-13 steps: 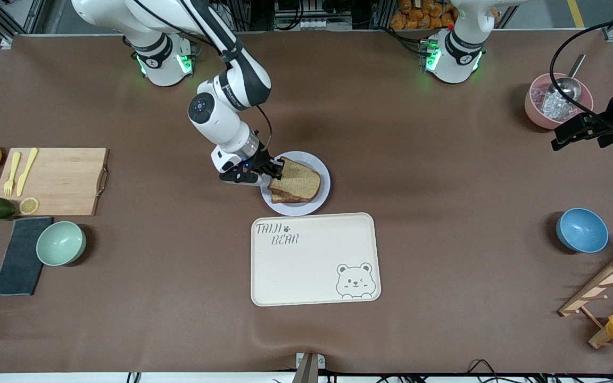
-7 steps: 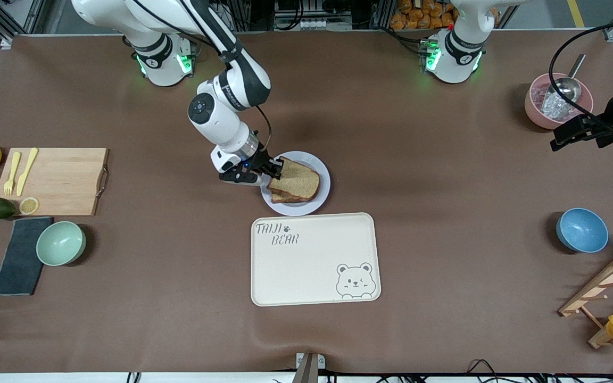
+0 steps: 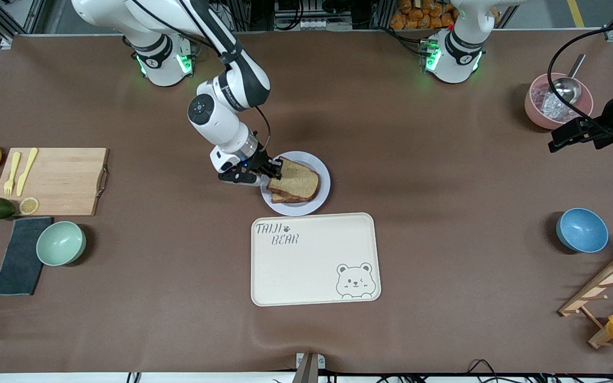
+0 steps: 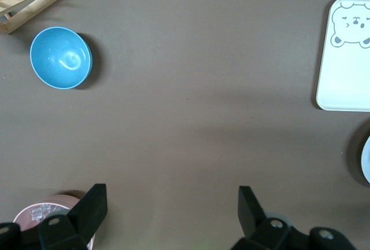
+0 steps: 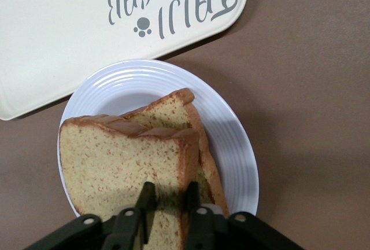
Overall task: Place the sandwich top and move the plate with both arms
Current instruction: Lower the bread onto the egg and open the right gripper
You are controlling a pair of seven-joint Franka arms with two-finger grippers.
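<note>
The sandwich top (image 3: 297, 180) (image 5: 121, 157), a tan slice with a brown crust, lies on another bread slice (image 5: 173, 108) on the pale round plate (image 3: 296, 209) (image 5: 237, 146). My right gripper (image 3: 277, 169) (image 5: 167, 195) is low at the slice's edge toward the right arm's end of the table, and that crust edge lies within it. My left gripper (image 3: 555, 142) (image 4: 173, 195) hangs open and empty over bare table beside the pink bowl, at the left arm's end.
A cream bear-print tray (image 3: 314, 259) lies just nearer the front camera than the plate. A blue bowl (image 3: 581, 230) (image 4: 60, 57), a pink bowl with a scoop (image 3: 556, 101) and a wooden rack (image 3: 610, 287) stand at the left arm's end. A cutting board (image 3: 54, 181) and a green bowl (image 3: 60, 243) are at the right arm's end.
The sandwich top has settled lower and flatter onto the slice under it, and the right gripper has sunk slightly with it. The left gripper has stayed beside the pink bowl.
</note>
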